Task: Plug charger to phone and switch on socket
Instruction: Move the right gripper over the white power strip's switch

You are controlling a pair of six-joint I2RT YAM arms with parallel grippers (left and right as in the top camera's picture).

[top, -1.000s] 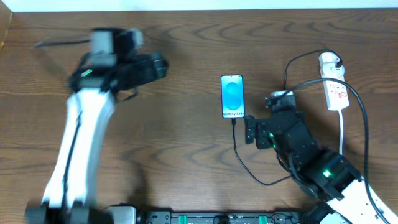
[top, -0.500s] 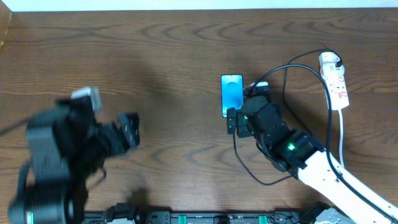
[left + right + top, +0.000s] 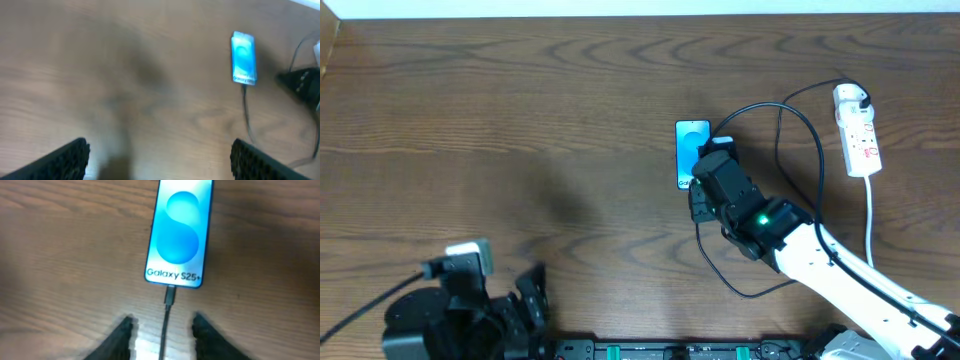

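Centrally on the wood table (image 3: 570, 100), the phone (image 3: 180, 230) lies flat: light-blue screen, darker circles, white "Galaxy S25+" text. The charger (image 3: 170, 296) plug tip meets its bottom edge, w/ thin black lead looping right to adapter (image 3: 850, 98) on socket (image 3: 857, 140). R gripper (image 3: 165, 332): fingers apart, straddling the lead. L gripper (image 3: 160, 160): fingers apart, nothing held, near table's front-left edge.

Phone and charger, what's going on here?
The right hand is open over the charger cable just below the phone, fingers either side, gripping nothing. The plug looks seated in the phone's bottom edge. The left hand is open and empty at the table's near-left corner. The power strip lies far right, nobody at it; its switch state can't be read.
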